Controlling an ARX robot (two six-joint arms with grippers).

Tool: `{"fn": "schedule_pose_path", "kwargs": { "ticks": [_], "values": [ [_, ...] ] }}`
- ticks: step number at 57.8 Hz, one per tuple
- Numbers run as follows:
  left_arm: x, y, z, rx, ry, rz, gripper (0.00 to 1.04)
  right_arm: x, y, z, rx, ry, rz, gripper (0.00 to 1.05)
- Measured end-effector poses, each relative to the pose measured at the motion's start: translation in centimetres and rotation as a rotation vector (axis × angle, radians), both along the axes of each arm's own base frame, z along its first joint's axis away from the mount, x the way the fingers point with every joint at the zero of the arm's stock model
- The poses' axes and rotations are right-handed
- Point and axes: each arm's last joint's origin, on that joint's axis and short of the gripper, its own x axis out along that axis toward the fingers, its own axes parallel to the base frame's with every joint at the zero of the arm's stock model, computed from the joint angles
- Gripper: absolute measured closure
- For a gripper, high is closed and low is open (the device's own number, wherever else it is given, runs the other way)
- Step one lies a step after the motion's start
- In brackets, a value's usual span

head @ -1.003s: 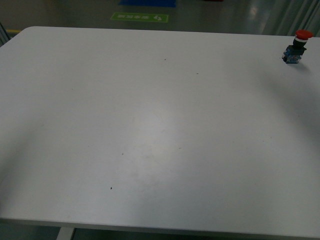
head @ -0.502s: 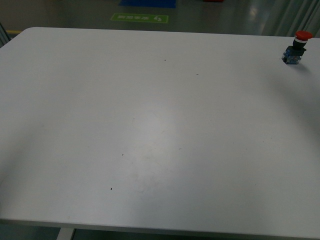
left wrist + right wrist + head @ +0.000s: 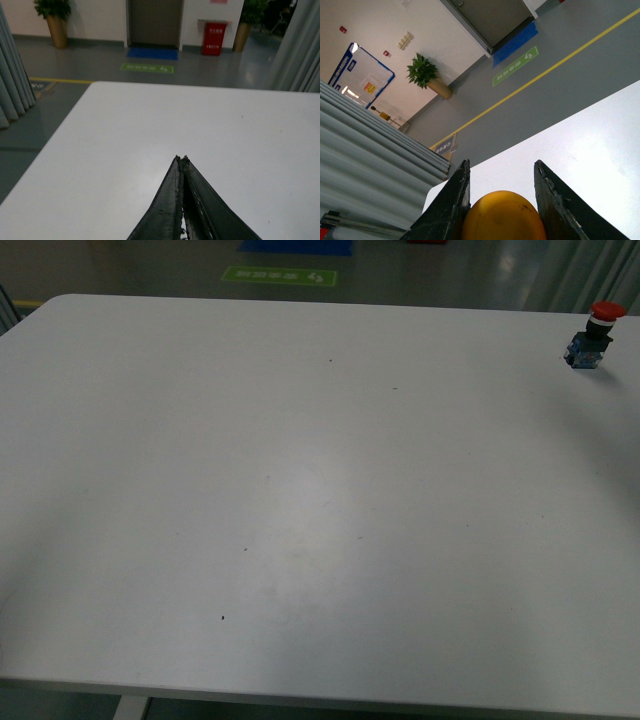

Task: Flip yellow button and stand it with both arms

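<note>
You had the yellow button clamped between your right gripper fingers, up off the table. Left gripper was pinched shut and empty above the table. I'd say the handover flip and the standing weren't done yet.

You're looking at a work hall in an institutional or industrial building, not a home. The white table stands on a smooth grey floor marked with a yellow line and a green floor sign. A blue mat lies before a wide door, with a red cabinet against the wall beside it. Grey curtains screen off the bay. You also get lobby touches: a potted plant and a blue-edged notice board.
</note>
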Motion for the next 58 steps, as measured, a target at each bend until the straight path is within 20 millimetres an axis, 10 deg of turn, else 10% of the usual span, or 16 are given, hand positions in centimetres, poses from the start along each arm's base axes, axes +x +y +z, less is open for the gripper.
{"fn": "schedule_pose_path", "kwargs": {
  "ticks": [12, 43, 58],
  "values": [
    [-0.6, 0.0, 0.1, 0.0, -0.021, 0.0, 1.01, 0.0, -0.4, -0.3, -0.013, 0.005, -0.011, 0.73],
    [-0.6, 0.0, 0.1, 0.0, -0.022, 0.0, 0.08, 3.2, -1.9, -4.5, -0.663, -0.009, -0.267, 0.73],
    [-0.6, 0.0, 0.1, 0.002, -0.022, 0.0, 0.07, 4.9, -2.3, -7.9, -1.068, -0.013, -0.274, 0.73]
  ]
}}
